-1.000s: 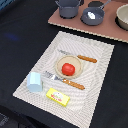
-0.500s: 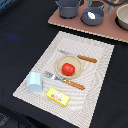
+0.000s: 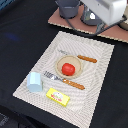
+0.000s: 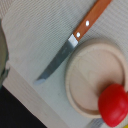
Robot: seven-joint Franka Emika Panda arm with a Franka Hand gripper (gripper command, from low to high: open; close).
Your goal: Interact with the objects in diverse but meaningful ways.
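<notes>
A red tomato sits on the round beige plate in the middle of the striped placemat. A pale blue cup lies near the mat's corner on the exterior view's left. A flat yellow packet lies at the mat's near edge. My gripper shows as a blurred white body at the far side, above the brown board; its fingers are open over the pan. The wrist view shows the tomato on the plate, with a finger at the left edge. The small white piece shows in the pan on the brown board.
A wooden-handled knife lies beyond the plate and also shows in the wrist view. A wooden-handled fork lies on its near side. Dark grey vessels stand on a brown board at the far side. The tabletop is black.
The white gripper body has come into the exterior view at the far right, over the brown board. The things on the placemat have not moved.
</notes>
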